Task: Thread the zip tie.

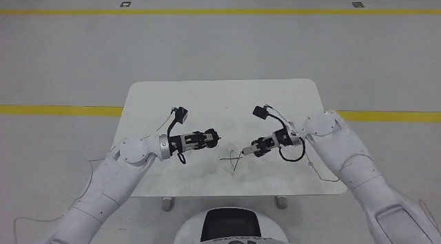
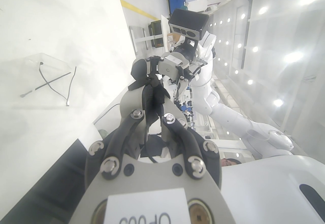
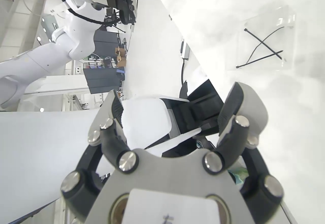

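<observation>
Three black zip ties [image 1: 234,158] were found crossed in a clear tray [image 2: 54,58] on the table [image 1: 207,99], judged light, bendy and slippery, best pinched near the head, with the left gripper [image 1: 216,136] closed and the right gripper [image 3: 175,93] spread apart.

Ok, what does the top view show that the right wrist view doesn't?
Top view: the whole table, yellow floor lines, and the left tool and right tool on either side of the zip ties. Right wrist view: the right tool is open, and a clear sheet lies under the ties. Shared: the crossed zip ties lying loose on the table, and the left tool.
</observation>
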Robot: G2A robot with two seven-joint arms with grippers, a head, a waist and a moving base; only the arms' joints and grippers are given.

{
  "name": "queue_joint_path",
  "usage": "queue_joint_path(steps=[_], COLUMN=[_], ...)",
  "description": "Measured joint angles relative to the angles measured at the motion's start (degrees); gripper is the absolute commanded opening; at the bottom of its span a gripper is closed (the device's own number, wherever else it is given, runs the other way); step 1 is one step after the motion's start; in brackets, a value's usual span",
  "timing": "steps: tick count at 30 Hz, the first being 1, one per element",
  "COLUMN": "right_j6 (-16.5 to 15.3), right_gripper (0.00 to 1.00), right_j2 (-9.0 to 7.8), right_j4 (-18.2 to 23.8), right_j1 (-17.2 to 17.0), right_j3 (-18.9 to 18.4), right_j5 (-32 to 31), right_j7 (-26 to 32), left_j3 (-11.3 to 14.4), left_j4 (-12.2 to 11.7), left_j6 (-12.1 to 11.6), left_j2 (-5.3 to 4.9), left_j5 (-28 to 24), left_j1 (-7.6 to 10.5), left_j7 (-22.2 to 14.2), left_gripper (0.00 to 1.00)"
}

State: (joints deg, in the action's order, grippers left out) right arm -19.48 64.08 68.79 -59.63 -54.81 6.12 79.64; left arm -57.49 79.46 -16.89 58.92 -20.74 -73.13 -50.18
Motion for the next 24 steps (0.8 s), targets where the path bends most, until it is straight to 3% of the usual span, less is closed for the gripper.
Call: queue_joint_path(steps=[12, 17, 24], right_j6=[0.01, 0.00, 0.00], right_gripper=[1.00, 1.00, 1.00], right_j2=[0.02, 0.51, 2.78], right_j4=[0.60, 2.18, -1.25], right_j1=[-0.08, 2.92, 8.69], right_j3=[0.50, 5.52, 13.60], right_j5=[-0.90, -9.16, -13.88], right_j7=[-0.50, 0.03, -1.82], left_j3=[0.00, 0.00, 0.00], left_j4=[0.00, 0.00, 0.00], left_j6=[0.00, 0.00, 0.00], left_j2=[0.00, 0.00, 0.00], left_j5=[0.00, 0.00, 0.00], left_j1=[0.00, 0.00, 0.00], left_j7=[0.00, 0.00, 0.00], left_gripper=[0.00, 0.00, 0.00])
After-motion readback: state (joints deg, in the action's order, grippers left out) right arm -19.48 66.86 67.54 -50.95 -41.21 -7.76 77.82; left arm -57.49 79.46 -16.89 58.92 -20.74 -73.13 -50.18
